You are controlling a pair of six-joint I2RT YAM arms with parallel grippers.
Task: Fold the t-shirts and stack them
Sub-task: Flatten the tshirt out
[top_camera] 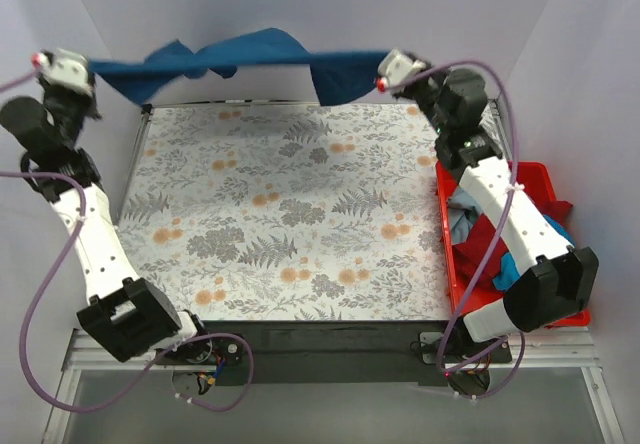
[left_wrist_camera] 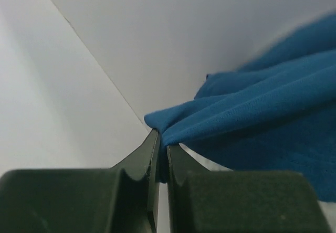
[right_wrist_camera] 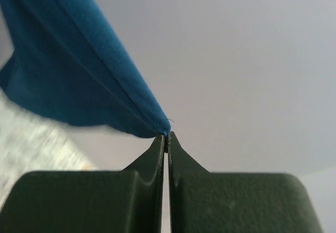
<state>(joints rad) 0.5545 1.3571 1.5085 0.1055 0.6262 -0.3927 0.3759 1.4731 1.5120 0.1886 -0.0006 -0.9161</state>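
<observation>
Two edges of the teal-blue t-shirt [top_camera: 240, 52] were pinched, one in the closed left tool [left_wrist_camera: 160, 141], one in the closed right tool [right_wrist_camera: 167, 137]. It hung stretched above the counter's [top_camera: 280, 214] far edge. We judged the spreading step in hand; lowering it flat should follow.

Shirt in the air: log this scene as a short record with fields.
shirt: teal-blue, stretched in the air between both grippers, above the table's far edge
left gripper: shut on shirt
right gripper: shut on shirt
table: floral cover
bin: red, at the table's right, holds more shirts
</observation>
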